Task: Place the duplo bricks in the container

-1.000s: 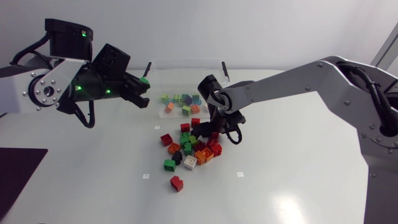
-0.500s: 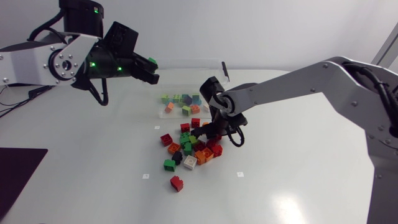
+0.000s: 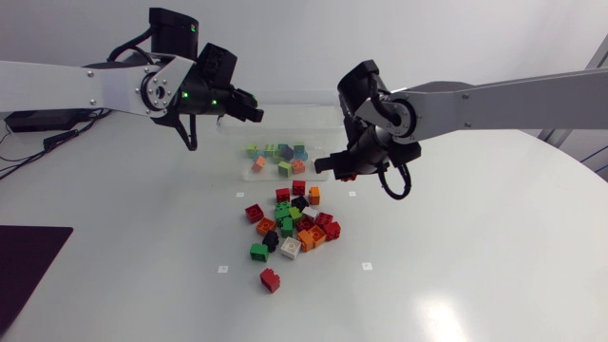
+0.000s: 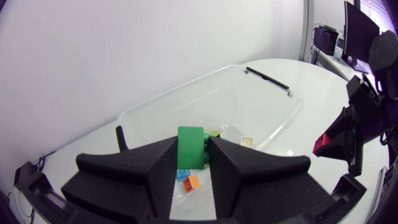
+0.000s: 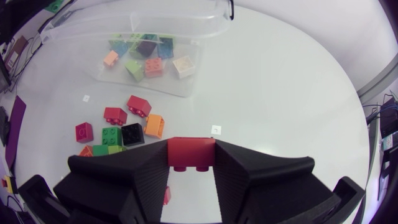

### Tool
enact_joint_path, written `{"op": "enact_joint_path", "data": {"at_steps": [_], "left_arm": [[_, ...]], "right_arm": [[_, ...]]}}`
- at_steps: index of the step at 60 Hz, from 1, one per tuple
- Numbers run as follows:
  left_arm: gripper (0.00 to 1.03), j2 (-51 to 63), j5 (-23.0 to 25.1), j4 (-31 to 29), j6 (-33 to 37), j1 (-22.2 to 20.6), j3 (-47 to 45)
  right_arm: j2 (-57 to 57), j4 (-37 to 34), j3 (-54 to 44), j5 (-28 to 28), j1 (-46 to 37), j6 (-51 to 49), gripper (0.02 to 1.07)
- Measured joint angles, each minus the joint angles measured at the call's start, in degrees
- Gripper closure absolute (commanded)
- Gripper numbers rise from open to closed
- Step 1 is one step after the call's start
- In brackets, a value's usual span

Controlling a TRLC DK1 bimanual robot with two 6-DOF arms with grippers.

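The left end effector (image 3: 249,107) grips a green brick (image 4: 191,144) above the container's (image 5: 186,25) edge, and the right end effector (image 3: 334,163) grips a red brick (image 5: 191,152) near it; each should let go low, over the middle.

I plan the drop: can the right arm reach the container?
Probably yes: the right gripper, holding a red brick, is beside the open container; the left gripper is over its far side.
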Motion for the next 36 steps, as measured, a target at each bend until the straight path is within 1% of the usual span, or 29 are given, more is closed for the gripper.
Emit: {"op": "enact_joint_path", "data": {"at_steps": [2,4,5,8,12,21,31,32,36], "left_arm": [[0.31,0.8,0.0,0.0,-0.2,0.0,0.7],[0.19,1.4,0.0,0.0,-0.2,0.0,1.2],[0.15,1.6,0.0,0.0,-0.2,0.0,1.4],[0.09,2.0,0.0,0.0,-0.2,0.1,1.7],[0.07,1.9,0.0,0.0,-0.2,0.2,1.8],[0.07,0.4,0.0,0.0,-0.2,1.3,0.9],[0.07,-8.5,1.1,0.0,1.2,3.4,-5.4],[0.07,-11.3,1.9,-0.6,2.0,3.9,-7.0],[0.07,-14.5,3.4,-3.0,3.8,4.2,-8.5]], "right_arm": [[-0.4,-0.3,0.2,0.0,0.0,0.0,0.75],[-0.7,-0.5,0.5,0.0,0.0,0.0,0.75],[-0.8,-0.6,0.6,0.0,0.0,-0.1,0.75],[-1.0,-1.3,1.6,0.0,0.0,-0.3,0.75],[-1.2,-1.7,3.1,0.0,0.0,-0.5,0.75],[-1.4,-2.1,7.6,0.0,0.1,-1.1,0.75],[-1.2,-2.5,13.2,0.0,0.1,-1.3,0.75],[-0.8,-2.6,15.0,-0.4,0.1,-1.3,0.75],[0.0,-2.6,17.5,-0.5,0.1,-1.3,0.75]]}}
